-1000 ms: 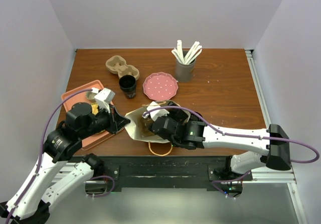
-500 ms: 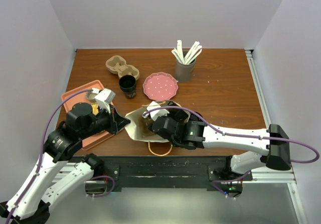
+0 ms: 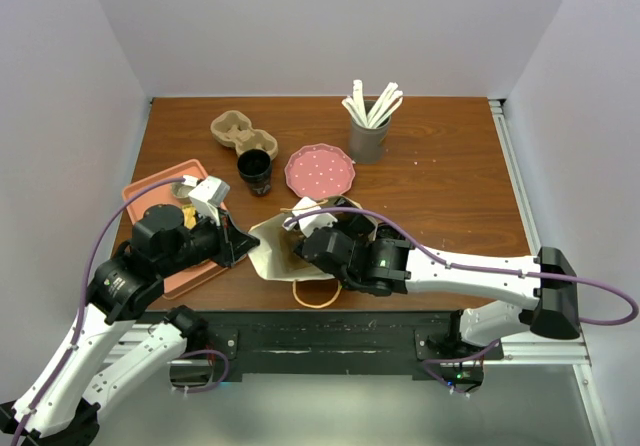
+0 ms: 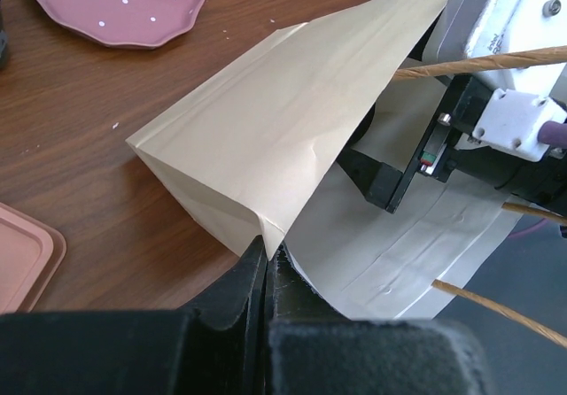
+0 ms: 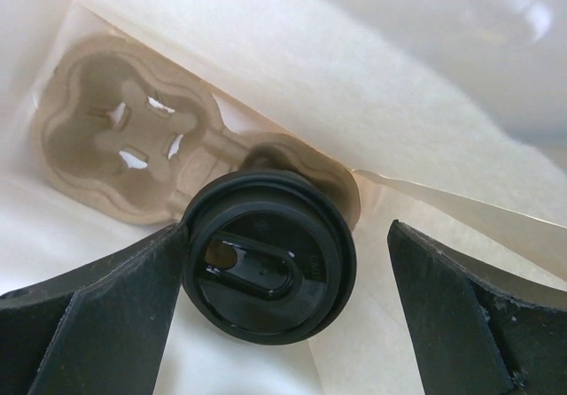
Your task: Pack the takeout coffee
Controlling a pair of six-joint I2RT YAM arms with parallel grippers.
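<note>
A tan paper bag lies open near the table's front edge. My left gripper is shut on the bag's folded corner and holds the mouth open; from above it sits at the bag's left side. My right gripper is inside the bag and open. Between its fingers stands a black lidded coffee cup, seated in one well of a brown pulp cup carrier. The left finger is at the lid's rim; the other stands well apart. A second black cup stands on the table behind the bag.
Another pulp carrier lies at the back left, with a pink dotted plate and a grey holder of white sticks to its right. A pink tray sits under my left arm. The bag's twine handle hangs over the front edge.
My right wrist has shifted slightly in the bag's mouth and the bag's rim moved a little with it. The left arm has not moved.
</note>
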